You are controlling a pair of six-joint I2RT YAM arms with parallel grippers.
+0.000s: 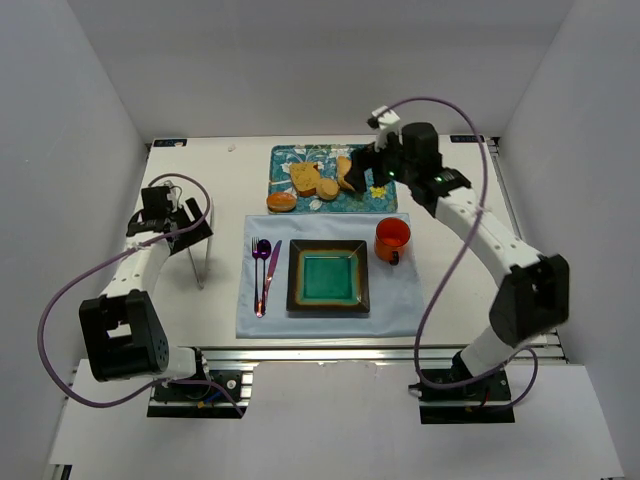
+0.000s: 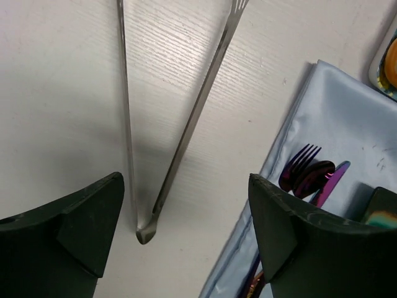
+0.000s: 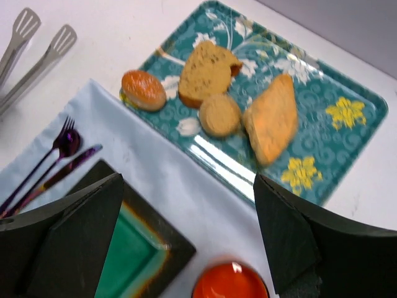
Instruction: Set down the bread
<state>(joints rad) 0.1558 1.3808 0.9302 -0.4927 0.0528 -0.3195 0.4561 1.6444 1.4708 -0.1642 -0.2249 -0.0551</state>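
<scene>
Lying on the blue tray (image 3: 322, 149), the bread (image 3: 206, 73) sits beside a round roll (image 3: 219, 115). The right end effector (image 3: 187, 181) hangs above, spread and empty. The left end effector (image 2: 185, 180) is spread over tongs (image 2: 186, 130).

Bread (image 1: 305, 178) on tray (image 1: 288, 156) behind plate (image 1: 296, 278), cutlery (image 1: 262, 270) left, mug (image 1: 392, 238) right

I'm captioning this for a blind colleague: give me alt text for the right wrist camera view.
The right gripper, jaws open, faces a teal floral tray holding the bread, a small round roll, an oval loaf and an orange bun. Nearer, a pale blue cloth carries a green plate, purple cutlery and an orange cup.
</scene>
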